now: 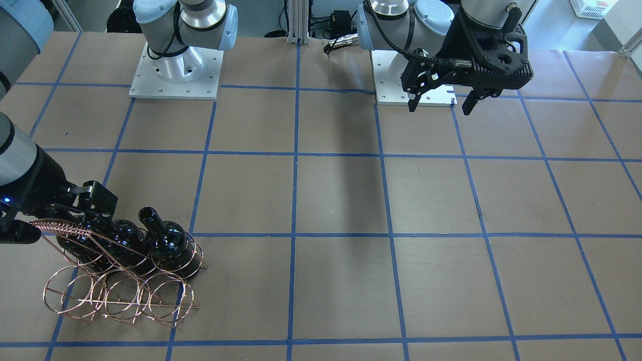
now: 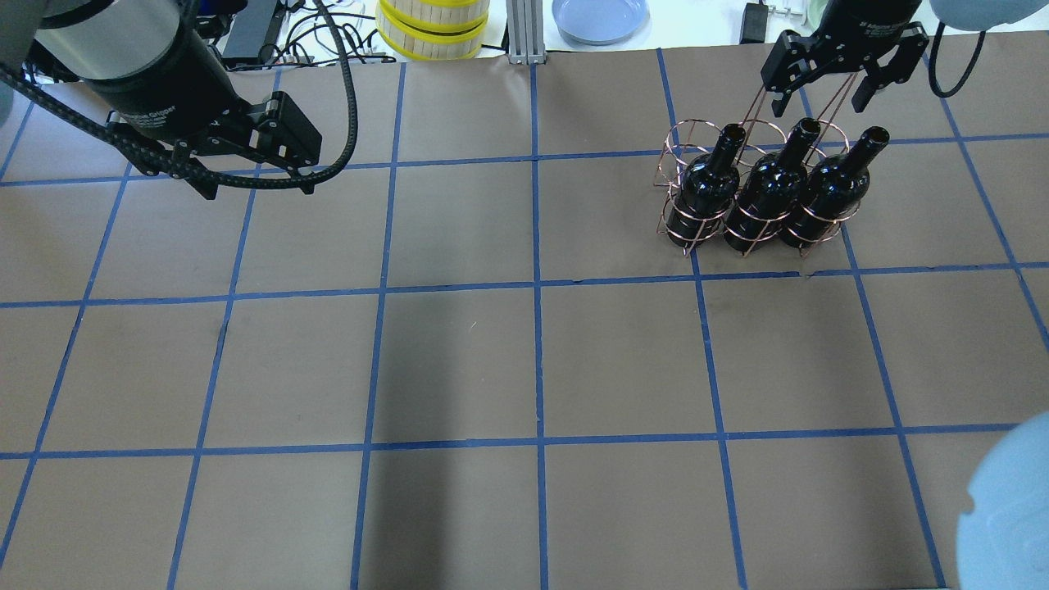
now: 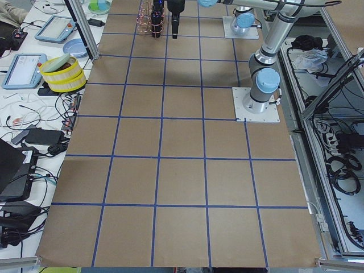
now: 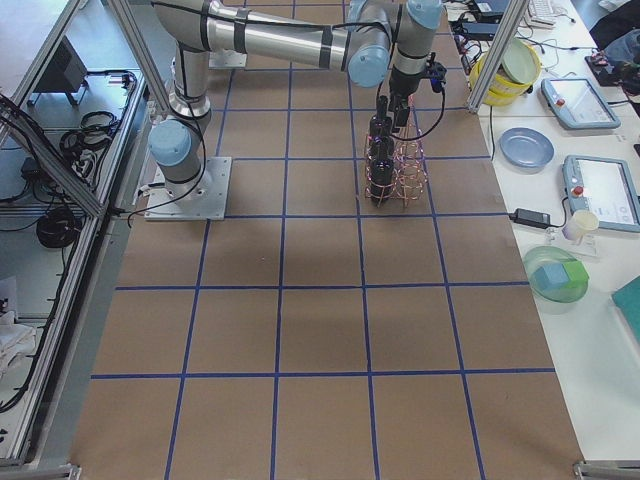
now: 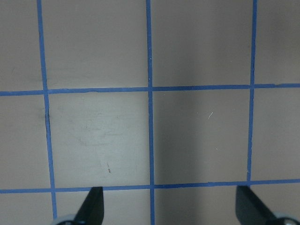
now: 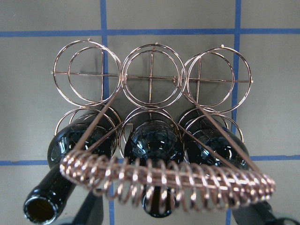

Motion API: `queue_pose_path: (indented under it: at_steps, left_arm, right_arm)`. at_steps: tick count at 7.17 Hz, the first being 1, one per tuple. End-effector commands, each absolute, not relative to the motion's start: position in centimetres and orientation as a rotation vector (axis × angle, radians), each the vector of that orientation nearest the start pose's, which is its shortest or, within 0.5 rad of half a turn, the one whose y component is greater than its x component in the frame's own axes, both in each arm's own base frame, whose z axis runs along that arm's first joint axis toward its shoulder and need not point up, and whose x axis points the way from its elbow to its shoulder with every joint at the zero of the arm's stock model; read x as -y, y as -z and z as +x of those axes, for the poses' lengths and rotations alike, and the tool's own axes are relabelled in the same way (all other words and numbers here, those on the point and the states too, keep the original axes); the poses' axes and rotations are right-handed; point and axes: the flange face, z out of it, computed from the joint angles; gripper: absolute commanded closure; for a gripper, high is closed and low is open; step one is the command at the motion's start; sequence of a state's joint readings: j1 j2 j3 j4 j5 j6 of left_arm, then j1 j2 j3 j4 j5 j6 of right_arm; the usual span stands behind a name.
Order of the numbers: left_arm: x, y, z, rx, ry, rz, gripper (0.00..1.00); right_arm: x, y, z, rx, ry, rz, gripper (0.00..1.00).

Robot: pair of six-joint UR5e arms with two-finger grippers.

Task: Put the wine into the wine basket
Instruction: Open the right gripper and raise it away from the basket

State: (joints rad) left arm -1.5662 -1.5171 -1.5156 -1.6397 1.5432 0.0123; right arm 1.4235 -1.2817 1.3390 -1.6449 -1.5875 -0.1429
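Overhead exterior: three wine bottles point(image 2: 766, 192) seated in wine basket point(image 2: 688, 123).

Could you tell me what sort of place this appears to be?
Probably a robotics lab: robot arms bolted to a table gridded with blue tape, a teach pendant and cable bundles alongside.

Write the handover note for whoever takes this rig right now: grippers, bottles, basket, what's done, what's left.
Left gripper: open, empty, hovering over bare table, far from the work.
Right gripper: open, holding nothing, above the coiled handle of the wine basket.
Basket: on the table, at its far edge on the robot's right.
Wine bottles: all three stand side by side in one row of rings; the other row holds none.
Done: every bottle in view is in the basket.
Left: probably only lifting the right arm clear.
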Motion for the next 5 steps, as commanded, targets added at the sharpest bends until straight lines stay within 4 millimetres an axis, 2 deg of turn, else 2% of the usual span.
queue_pose_path:
  at_steps: [1, 3, 4, 5]
  left_arm:
    - [47.1, -53.4, -13.4, -3.168, 0.064, 0.013, 0.00]
    - [47.1, -53.4, -13.4, -3.168, 0.064, 0.013, 0.00]
    - [47.1, -53.4, -13.4, -3.168, 0.064, 0.013, 0.00]
    - [47.1, -53.3, -13.4, -3.168, 0.061, 0.013, 0.00]
  right_arm:
    - [59.7, -49.7, 4.4, -3.166, 0.095, 0.008, 0.00]
    - [55.2, -55.3, 6.2, -3.169, 0.177, -0.023, 0.00]
    - [53.1, -57.2, 6.6, -3.170, 0.187, -0.027, 0.00]
    - [51.9, -57.8, 6.8, -3.164, 0.171, -0.028, 0.00]
